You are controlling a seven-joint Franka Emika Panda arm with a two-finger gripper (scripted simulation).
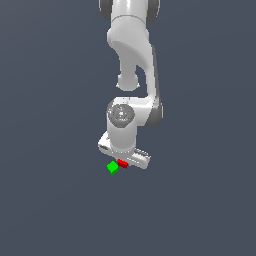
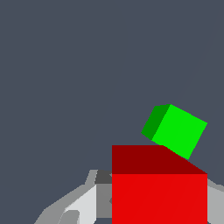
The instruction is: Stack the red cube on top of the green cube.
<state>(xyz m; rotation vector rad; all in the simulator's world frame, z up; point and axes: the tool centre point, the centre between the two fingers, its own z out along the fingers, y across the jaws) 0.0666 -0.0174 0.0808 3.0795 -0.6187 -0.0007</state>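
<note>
The red cube (image 1: pixel 122 163) sits between my gripper's fingers (image 1: pixel 124 160), just under the white hand. In the wrist view the red cube (image 2: pixel 159 192) fills the lower part of the picture, with a grey finger (image 2: pixel 94 199) against one side and another at the opposite edge. The gripper looks shut on it. The green cube (image 1: pixel 113 167) lies on the floor right beside the red cube, toward the exterior view's left. In the wrist view the green cube (image 2: pixel 175 130) shows just beyond the red cube, turned at an angle and partly hidden by it.
The white arm (image 1: pixel 132 55) rises from the gripper toward the top of the exterior view. The floor (image 1: pixel 50 200) around the cubes is plain dark grey-blue, with nothing else on it.
</note>
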